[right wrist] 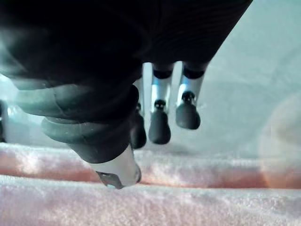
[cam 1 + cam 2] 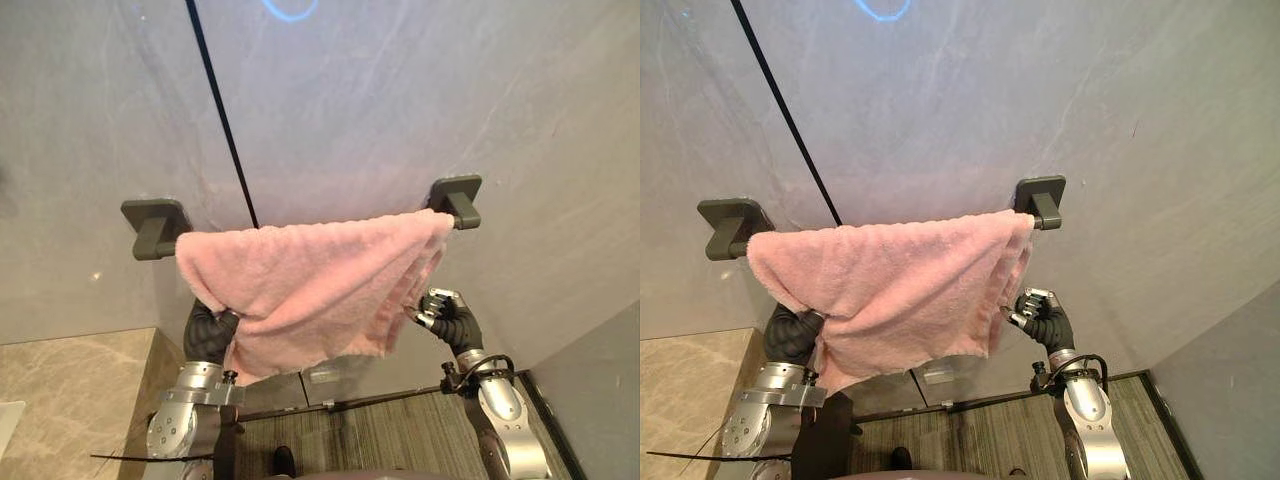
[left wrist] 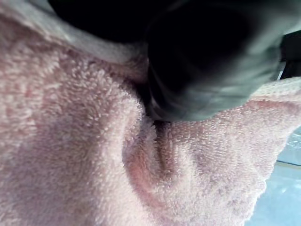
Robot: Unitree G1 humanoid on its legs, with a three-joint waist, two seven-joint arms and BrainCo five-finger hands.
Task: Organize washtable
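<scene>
Head view, left to right. Stone counter [image 2: 70,385] at 8 o'clock. Dark left bracket [image 2: 155,225] at 9 o'clock on grey wall [image 2: 400,100]. Left hand [image 2: 212,335] at 7 o'clock of the pink towel [image 2: 310,280], pushed up under its lower left fold. Fingers buried in cloth, so can't tell if gripping or just resting. Left wrist view no help: terry pile pressed against the dark cover. Black seam [image 2: 225,120] on the wall from 11 o'clock down to the towel's top edge. Towel draped over the towel bar [image 2: 452,217], spanning nearly bracket to bracket. Hem uneven, lowest at 7 o'clock, right side bunched below the right bracket [image 2: 458,195] at 2 o'clock. Striped floor [image 2: 380,430] at 6 o'clock. Right hand [image 2: 445,315] at 4 o'clock of the towel, just beside its right edge. Fingers slack and loosely bent, nothing held. Right wrist view: fingertips [image 1: 159,129] hanging free above the towel, thumb tip probably grazing the pile.
</scene>
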